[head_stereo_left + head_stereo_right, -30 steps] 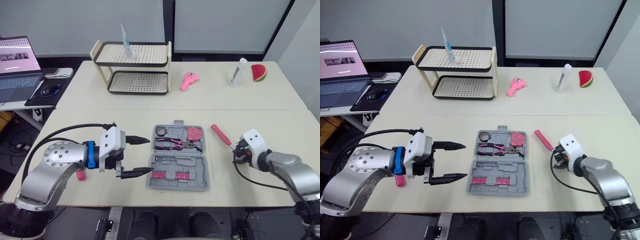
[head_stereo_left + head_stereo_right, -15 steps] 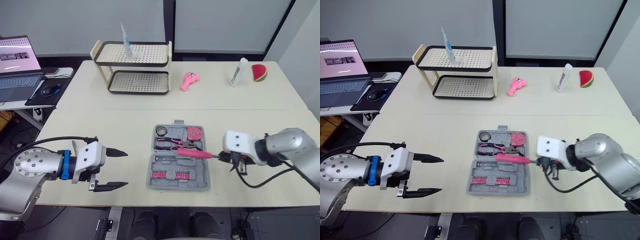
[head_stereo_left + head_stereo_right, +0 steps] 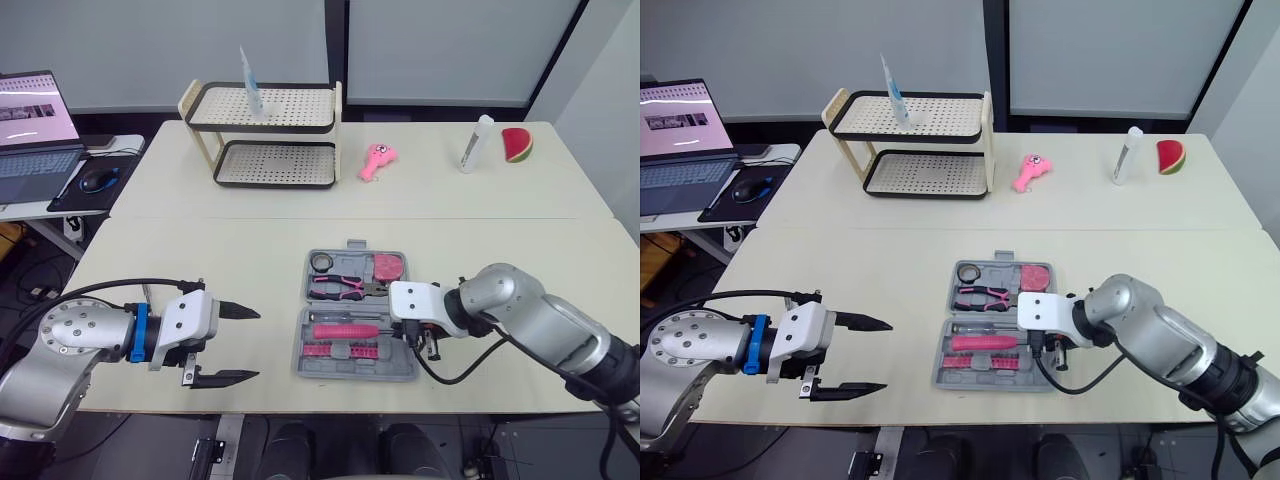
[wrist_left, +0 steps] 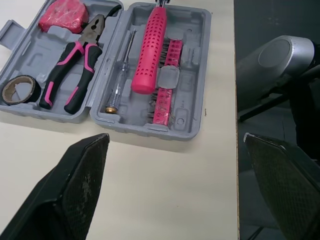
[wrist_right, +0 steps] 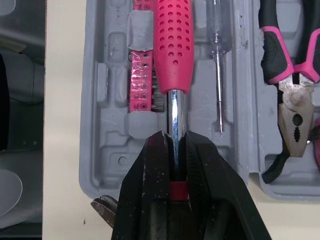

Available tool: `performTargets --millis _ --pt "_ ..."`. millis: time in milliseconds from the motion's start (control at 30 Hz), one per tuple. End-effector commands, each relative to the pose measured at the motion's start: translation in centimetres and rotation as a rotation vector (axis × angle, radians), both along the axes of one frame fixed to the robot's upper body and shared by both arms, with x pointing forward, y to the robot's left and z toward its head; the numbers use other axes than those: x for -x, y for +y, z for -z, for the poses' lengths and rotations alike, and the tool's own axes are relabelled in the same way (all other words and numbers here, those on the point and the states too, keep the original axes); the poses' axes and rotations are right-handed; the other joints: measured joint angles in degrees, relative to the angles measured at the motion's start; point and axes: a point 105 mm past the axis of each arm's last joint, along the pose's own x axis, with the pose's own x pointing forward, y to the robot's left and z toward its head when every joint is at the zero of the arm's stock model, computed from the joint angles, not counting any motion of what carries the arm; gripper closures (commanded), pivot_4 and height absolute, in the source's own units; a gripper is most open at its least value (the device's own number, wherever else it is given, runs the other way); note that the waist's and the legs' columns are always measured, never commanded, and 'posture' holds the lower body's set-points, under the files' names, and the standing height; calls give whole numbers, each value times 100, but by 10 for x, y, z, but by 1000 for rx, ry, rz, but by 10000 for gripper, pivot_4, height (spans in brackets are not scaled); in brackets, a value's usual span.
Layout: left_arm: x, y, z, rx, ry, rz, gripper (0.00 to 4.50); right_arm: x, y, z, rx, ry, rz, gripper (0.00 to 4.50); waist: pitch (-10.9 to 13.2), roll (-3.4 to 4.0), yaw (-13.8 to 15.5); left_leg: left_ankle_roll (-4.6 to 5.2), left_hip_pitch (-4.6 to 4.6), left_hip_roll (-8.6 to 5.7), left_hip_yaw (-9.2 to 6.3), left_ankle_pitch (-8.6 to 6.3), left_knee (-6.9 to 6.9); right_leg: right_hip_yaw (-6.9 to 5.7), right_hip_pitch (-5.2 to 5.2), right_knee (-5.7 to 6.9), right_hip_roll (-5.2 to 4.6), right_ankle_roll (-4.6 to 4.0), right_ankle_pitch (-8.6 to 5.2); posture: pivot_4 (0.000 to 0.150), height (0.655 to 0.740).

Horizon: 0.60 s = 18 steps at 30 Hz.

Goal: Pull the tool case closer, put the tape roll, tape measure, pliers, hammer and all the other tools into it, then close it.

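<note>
Right gripper [image 5: 173, 137] has its two black fingers [image 5: 152, 165] pinched tight on the bare chrome shaft of the hammer [image 5: 172, 45], gripping just behind the pink dotted handle with almost no gap left between the tips. The handle lies lengthwise in the near half of the tool case [image 3: 402, 366], partly over the row of pink bits [image 5: 141, 75] and just beside the clear-handled screwdriver [image 5: 218, 75]; whether it is fully seated in the tray cannot be told. A dark claw-shaped piece juts out under the right gripper at the case's edge. Left gripper [image 3: 240, 344] hangs over the bare table [image 3: 250, 250] to the left of the case and well apart from it, its fingers spread wide with nothing between them, the tips pointing toward the case. The case sits near the table's front edge between the two arms, its lid folded back flat so both grey halves face up. In the far half the pliers [image 3: 345, 288] with pink and black grips lie across the middle, the tape roll [image 3: 321, 262] sits in the far left corner and the pink tape measure [image 3: 388, 268] in the far right corner.
</note>
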Motion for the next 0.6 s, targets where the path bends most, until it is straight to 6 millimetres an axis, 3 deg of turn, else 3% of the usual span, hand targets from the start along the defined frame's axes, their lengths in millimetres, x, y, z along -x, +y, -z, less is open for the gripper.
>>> performTargets --millis 33,600 --pt "0 0 -3 -11 -23 19 0 -7 8 -8 -7 -65 -22 42769 0 0 0 0 0 0 0 0 0 0 0 0 0 0 0 1500 7290" --pt "1 -6 -1 -11 -29 28 0 -16 23 13 -3 -76 -47 42769 0 0 -3 0 1 -1 1 0 2 1 -6 13 0 0 0 1500 7290"
